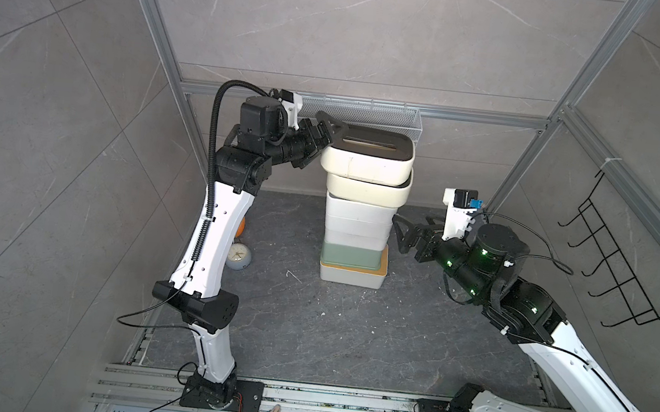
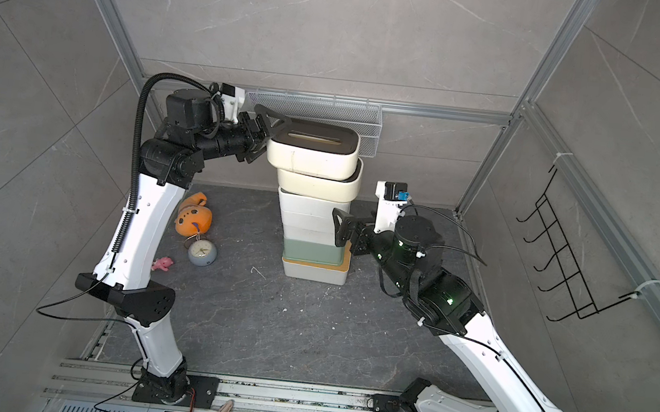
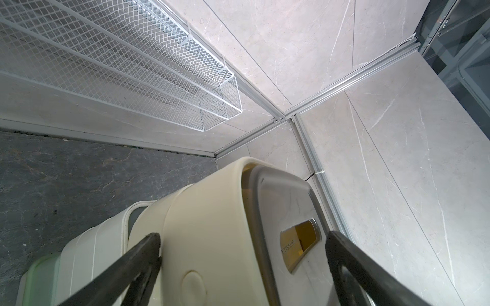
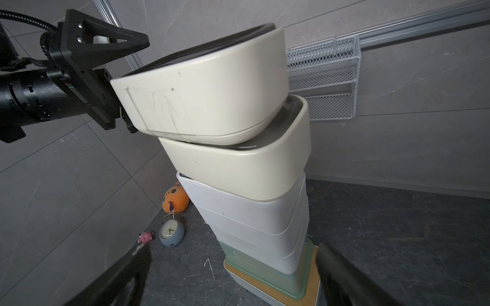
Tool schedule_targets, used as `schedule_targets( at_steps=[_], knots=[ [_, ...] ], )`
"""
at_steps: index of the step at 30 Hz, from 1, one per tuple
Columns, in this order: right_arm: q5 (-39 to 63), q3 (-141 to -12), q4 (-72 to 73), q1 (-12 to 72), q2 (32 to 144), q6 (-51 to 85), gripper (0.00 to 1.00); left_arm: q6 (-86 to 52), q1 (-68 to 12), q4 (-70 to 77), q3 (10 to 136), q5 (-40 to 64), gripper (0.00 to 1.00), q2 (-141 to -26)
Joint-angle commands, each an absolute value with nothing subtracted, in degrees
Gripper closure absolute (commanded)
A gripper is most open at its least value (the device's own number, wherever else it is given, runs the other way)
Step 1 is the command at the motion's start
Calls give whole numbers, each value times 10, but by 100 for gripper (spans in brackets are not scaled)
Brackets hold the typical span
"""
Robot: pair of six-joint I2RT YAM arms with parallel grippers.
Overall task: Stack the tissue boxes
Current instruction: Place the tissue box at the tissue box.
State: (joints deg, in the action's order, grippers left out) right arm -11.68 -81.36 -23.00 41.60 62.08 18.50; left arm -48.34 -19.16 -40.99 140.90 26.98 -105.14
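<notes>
Several tissue boxes form a leaning stack in both top views. From the floor up they are a white box with a bamboo lid [image 1: 352, 277], a pale green box [image 1: 350, 255], white boxes [image 1: 358, 218] and a cream box [image 1: 367, 190]. On top sits another cream box [image 1: 366, 160] with a dark slotted lid, shifted toward the left arm. My left gripper [image 1: 328, 142] [image 3: 242, 238] is open astride that box's left end, with one finger hovering above the lid. My right gripper [image 1: 400, 233] [image 4: 233, 247] is open and empty, just right of the stack's middle.
A white wire mesh basket [image 1: 371, 113] hangs on the back wall behind the stack. A black wire rack [image 1: 614, 266] hangs on the right wall. An orange plush toy [image 2: 193, 215], a small alarm clock [image 2: 202, 252] and a pink toy [image 2: 163, 263] lie by the left arm.
</notes>
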Motion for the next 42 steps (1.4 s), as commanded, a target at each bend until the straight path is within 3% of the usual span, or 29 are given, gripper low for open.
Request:
schedule_targets(
  at_steps=[1, 8, 21, 42],
  knots=[
    [-95, -835, -237, 409, 624, 199, 0, -488, -179, -382, 1429, 267, 1, -1035],
    [-47, -866, -244, 380, 637, 214, 0, -459, -147, -406, 1415, 259, 1, -993],
    [135, -992, -238, 268, 724, 323, 0, -405, -147, -345, 1190, 322, 1, -835],
    [222, -1132, -269, 219, 854, 360, 0, -397, -181, -373, 1315, 343, 1, -961]
  ],
)
